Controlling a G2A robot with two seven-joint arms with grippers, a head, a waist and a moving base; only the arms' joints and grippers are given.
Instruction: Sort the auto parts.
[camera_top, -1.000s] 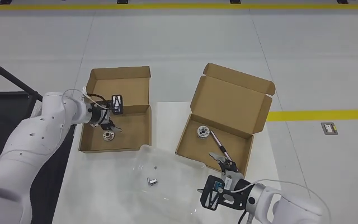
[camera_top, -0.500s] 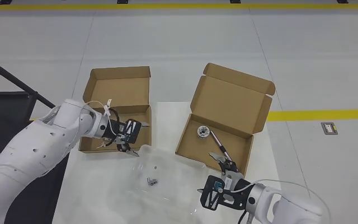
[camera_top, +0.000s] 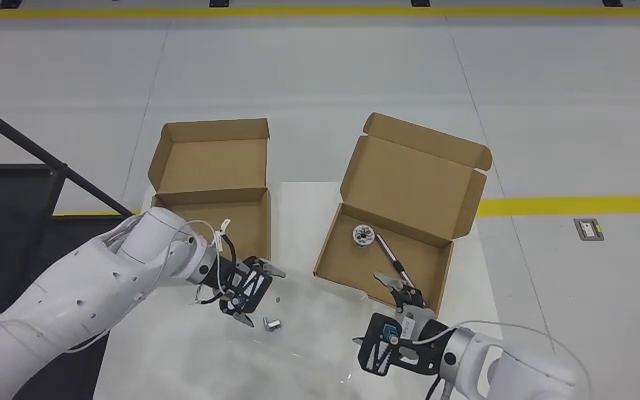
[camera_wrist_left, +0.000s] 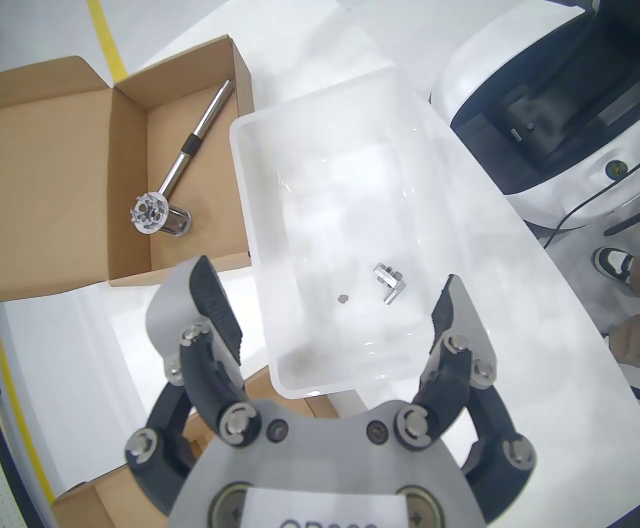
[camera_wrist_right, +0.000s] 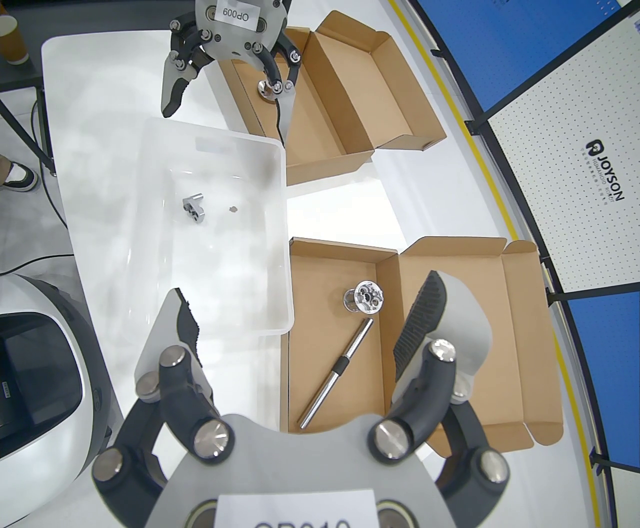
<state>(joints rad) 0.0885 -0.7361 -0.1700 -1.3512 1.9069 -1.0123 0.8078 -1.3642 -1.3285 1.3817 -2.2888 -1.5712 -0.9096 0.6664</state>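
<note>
Pick step: your left hand (camera_wrist_left: 325, 274) hangs wide over the bin (camera_wrist_left: 239, 150); you'll likely drop onto the bracket (camera_wrist_left: 389, 284) at five o'clock. Right hand (camera_wrist_right: 306, 287) wide too.

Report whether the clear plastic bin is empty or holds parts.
Not empty. A small metal bracket and a tiny dark piece lie on the floor of the clear plastic bin; the rest of its floor is bare.

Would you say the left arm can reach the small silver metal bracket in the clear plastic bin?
Probably yes: the left gripper hangs open above one end of the open-topped clear plastic bin, and nothing covers the small silver bracket.
</note>
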